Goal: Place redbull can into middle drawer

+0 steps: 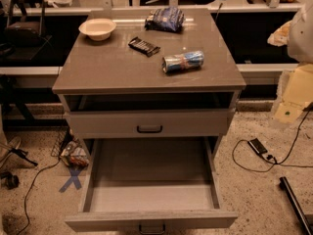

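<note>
The redbull can [183,61] lies on its side on the grey cabinet top [112,67], right of centre, blue and silver with a red mark at mid-body. The middle drawer [151,197] is pulled fully out below, with its plain grey floor bare and its dark bar handle [152,227] at the bottom edge of the view. The drawer above it [98,125] is closed, with a dark handle [149,129]. My gripper partly shows in this view. A pale white shape [302,31] at the right edge is my arm.
On the cabinet top stand a cream bowl [97,28] at back left, a dark blue foil snack bag [165,18] at the back and a flat black packet [144,46] in the middle. Cables [293,151], a small device [257,146] and snack packets [73,153] lie on the floor.
</note>
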You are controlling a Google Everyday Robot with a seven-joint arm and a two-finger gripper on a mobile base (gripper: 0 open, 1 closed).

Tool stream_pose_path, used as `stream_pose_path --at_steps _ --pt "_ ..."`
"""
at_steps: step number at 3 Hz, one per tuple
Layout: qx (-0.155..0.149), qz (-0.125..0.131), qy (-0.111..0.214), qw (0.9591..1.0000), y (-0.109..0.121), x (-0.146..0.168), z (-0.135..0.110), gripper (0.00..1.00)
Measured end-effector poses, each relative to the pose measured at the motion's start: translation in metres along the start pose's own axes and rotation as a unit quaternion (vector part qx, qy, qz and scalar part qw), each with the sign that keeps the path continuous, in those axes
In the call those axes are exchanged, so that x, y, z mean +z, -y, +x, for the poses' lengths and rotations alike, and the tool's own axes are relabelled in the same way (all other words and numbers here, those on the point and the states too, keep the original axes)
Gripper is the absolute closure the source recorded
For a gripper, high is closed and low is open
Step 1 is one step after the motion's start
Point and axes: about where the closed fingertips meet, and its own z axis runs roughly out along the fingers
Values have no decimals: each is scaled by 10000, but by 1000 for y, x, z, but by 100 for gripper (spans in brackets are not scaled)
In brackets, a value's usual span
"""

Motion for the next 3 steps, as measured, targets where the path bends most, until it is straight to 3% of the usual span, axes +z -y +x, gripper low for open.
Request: stream_pose_path --at_steps 1,2,3 --pt "0 0 1 10000 0 0 0 0" --pt "-191 109 333 9992 24 8 -15 0" --pt "-664 205 616 9957 60 28 -52 0"
